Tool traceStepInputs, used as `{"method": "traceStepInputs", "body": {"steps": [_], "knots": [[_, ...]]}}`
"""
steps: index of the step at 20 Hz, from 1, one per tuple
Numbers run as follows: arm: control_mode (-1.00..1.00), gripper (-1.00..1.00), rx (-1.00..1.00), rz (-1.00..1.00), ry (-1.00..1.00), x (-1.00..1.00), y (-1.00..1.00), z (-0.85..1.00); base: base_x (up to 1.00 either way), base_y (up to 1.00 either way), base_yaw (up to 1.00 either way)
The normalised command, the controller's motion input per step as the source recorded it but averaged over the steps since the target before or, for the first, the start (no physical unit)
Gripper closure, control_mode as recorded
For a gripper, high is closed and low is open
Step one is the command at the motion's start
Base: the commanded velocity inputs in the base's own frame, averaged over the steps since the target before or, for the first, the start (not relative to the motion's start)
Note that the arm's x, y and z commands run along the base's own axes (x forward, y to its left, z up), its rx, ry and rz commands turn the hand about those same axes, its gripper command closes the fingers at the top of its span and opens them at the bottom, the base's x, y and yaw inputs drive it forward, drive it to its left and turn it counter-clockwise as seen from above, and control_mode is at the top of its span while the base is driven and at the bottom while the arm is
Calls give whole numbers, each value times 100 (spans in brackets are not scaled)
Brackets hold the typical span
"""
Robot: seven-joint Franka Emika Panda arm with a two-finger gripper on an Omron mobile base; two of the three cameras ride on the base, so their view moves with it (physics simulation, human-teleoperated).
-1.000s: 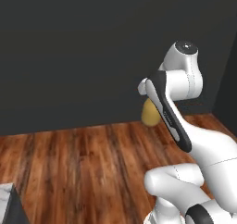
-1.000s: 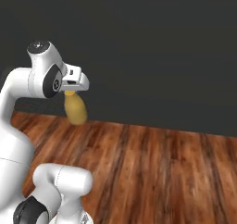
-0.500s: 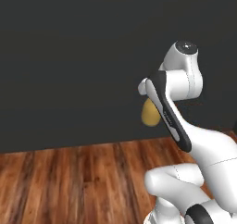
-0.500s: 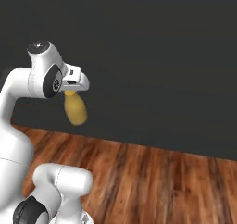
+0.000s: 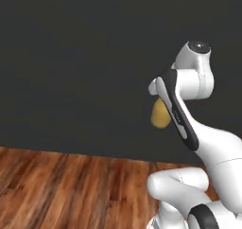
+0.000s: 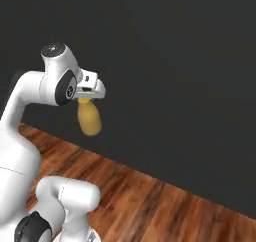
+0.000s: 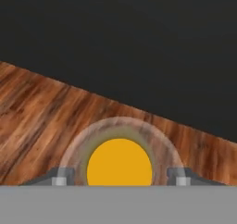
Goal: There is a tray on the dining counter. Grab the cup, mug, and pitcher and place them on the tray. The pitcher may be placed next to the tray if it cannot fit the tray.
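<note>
Rising from the base, bending at the elbow, carrying the hand high and level above the floor. Pointing the claw (image 6: 88,100) downward, with the pitcher (image 6: 89,119) hanging below it, neck up between the fingers, body dangling free in the air. Gripping the pitcher's neck with the claw standing fairly wide, one finger (image 7: 59,177) at each side of the round yellow mouth in the hand view. Showing as a mustard bulge (image 5: 159,114) beside the forearm in the left base view, partly covered by the arm's dark joint.

Spreading below, a reddish-brown wooden floor (image 5: 66,190) with plank grain running toward a plain dark wall (image 6: 175,66) that is taking up most of the background in both base views.

Hiding the fingertips themselves behind the wrist housing in the base views. Blurring the pitcher's outline slightly; cutting off the lower half of its mouth at the bottom of the hand view.
</note>
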Motion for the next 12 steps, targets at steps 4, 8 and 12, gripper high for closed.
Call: {"method": "traceStepInputs", "body": {"steps": [4,8,12], "knots": [[100,100,0,0,0,0,0,0,30,0,96],[100,100,0,0,0,0,0,0,53,-4,90],[100,100,0,0,0,0,0,0,69,-7,86]]}}
